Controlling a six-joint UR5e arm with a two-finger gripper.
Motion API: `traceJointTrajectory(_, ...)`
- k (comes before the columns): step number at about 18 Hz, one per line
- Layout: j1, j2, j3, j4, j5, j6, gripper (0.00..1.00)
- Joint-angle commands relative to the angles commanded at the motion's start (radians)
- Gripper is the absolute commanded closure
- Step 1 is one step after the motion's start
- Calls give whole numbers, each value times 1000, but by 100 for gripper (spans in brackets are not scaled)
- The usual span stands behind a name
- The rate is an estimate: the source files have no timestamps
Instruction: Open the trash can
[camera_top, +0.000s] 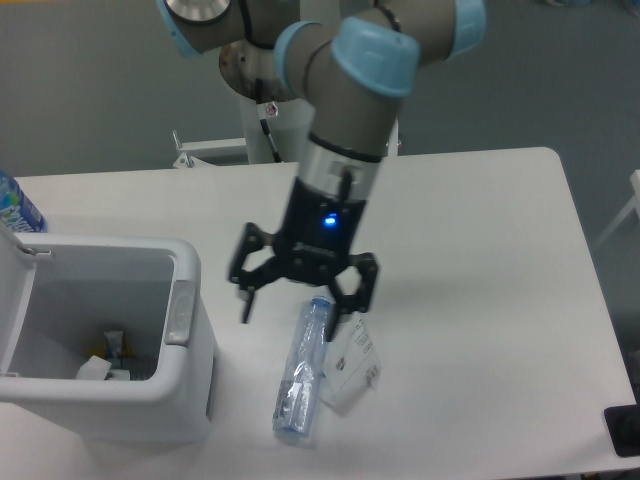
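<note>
The trash can (190, 395) is a boxy white bin at the table's front left. Its top is uncovered, and its lid (14, 300) stands raised along the left side. A grey push-button latch (180, 312) sits on the right rim. Scraps of paper (103, 362) lie inside. My gripper (303, 305) hangs open to the right of the bin, clear of the latch, with nothing between its fingers. Its black fingertips (245, 312) point down toward the table, above the top end of a clear bottle.
A clear plastic bottle (302, 375) lies on the table just right of the bin, with a white paper card (352, 372) beside it. A blue-labelled bottle (12, 208) stands at the far left edge. A dark object (622, 430) sits at the front right corner.
</note>
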Motion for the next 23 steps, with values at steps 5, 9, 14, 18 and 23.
traceJointTrajectory(5, 121, -60, 8, -2, 35, 229, 0)
traceJointTrajectory(9, 186, -109, 12, -5, 123, 385, 0)
traceJointTrajectory(14, 209, -166, 32, -3, 298, 454, 0)
traceJointTrajectory(18, 207, -181, 26, -2, 394, 608, 0)
traceJointTrajectory(23, 206, -189, 11, -3, 454, 711, 0)
